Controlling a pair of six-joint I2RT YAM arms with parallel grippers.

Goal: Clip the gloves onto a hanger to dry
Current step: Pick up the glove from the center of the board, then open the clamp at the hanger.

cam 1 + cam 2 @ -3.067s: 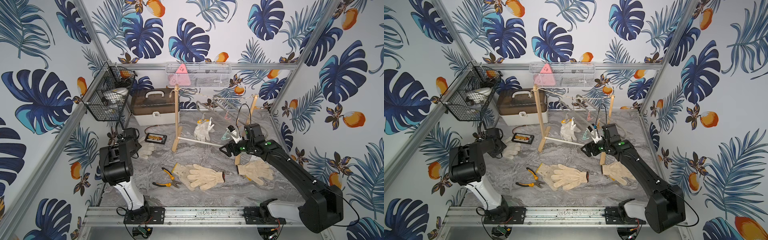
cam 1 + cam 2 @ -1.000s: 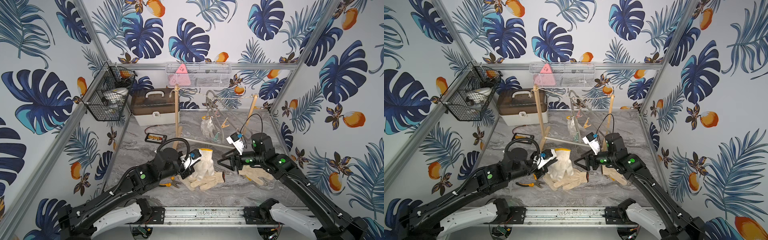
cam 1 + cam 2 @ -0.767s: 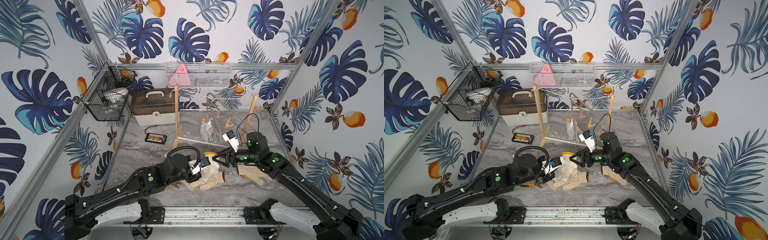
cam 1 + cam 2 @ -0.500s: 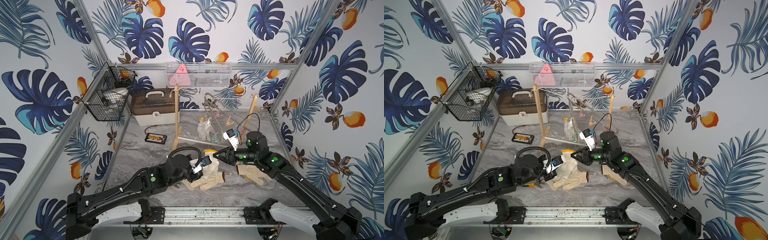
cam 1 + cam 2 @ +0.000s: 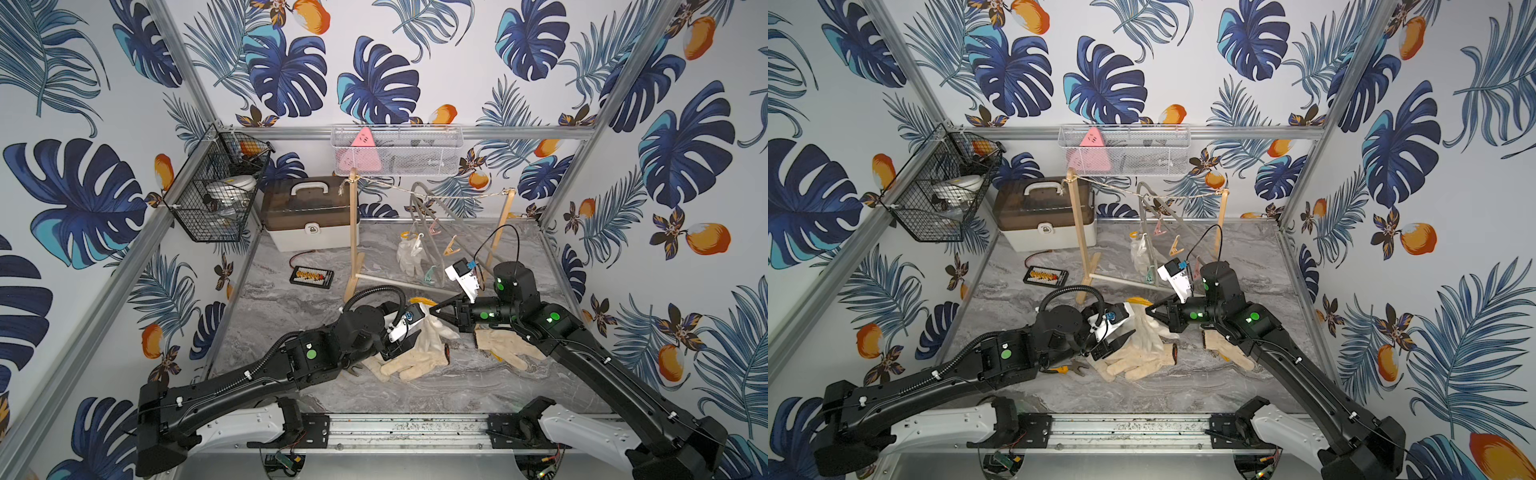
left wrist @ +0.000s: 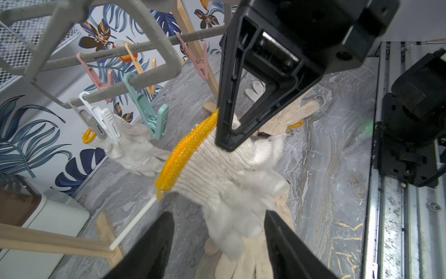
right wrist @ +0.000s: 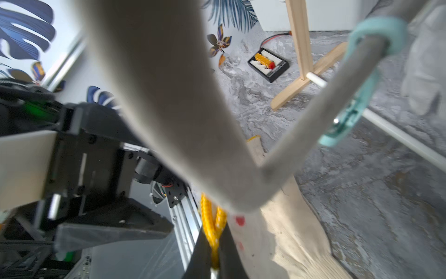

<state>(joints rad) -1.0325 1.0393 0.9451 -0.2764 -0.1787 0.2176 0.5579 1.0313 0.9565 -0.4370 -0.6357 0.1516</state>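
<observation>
A: Where is the glove being worked on?
B: The lifted glove (image 6: 217, 169) hangs clear of the marble tabletop (image 5: 291, 307), near the grey hanger (image 6: 166, 43). The right gripper (image 6: 225, 145) is clenched on its yellow cuff edge (image 6: 183, 149).
A: And the left gripper (image 6: 217, 217)?
B: Released. Its jaws are spread on either side of the glove's dangling fingers, and I cannot tell whether they touch it.
A: The rest?
B: The clipped glove (image 6: 135, 149) hangs from a white clip (image 6: 106, 120) on the hanger, with a teal clip (image 6: 149, 113) just beside it. The heaped gloves (image 5: 405, 365) lie on the table below the grippers. A lone glove (image 5: 507, 351) lies under the right arm.
</observation>
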